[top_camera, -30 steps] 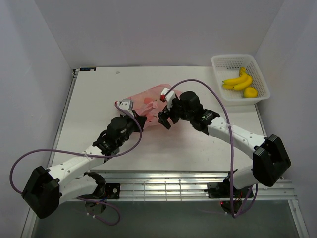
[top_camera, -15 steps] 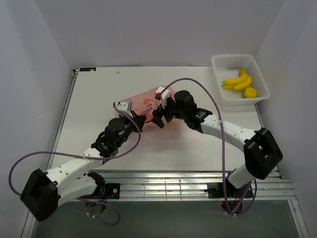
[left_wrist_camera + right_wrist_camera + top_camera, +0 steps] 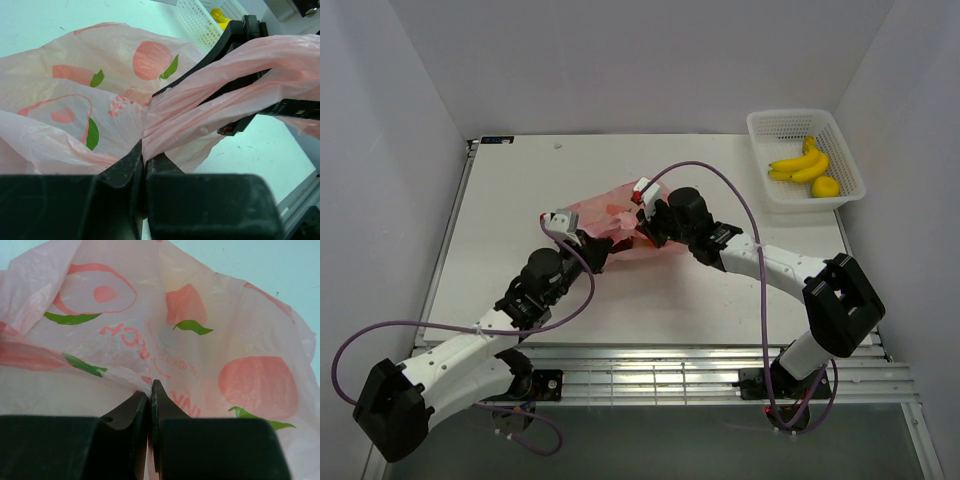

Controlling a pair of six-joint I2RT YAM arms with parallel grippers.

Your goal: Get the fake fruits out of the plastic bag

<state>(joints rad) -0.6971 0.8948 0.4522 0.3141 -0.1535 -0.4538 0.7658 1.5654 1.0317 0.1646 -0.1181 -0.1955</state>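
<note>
The pink plastic bag lies crumpled at mid-table between my two grippers. My left gripper holds its near left part, and in the left wrist view the jaws are pinched on a stretched band of the film. My right gripper is at the bag's right side. Its jaws are shut on a thin fold of the printed film. No fake fruits show through the bag. One round yellow fruit lies in the basket.
A white lattice basket stands at the back right with a banana bunch in it. Purple cables loop over both arms. Grey walls close in the table on the left, back and right.
My right gripper has moved left onto the bag and closed on its film. The left arm has drawn back a little to the left, and the bag is pulled taut between them.
</note>
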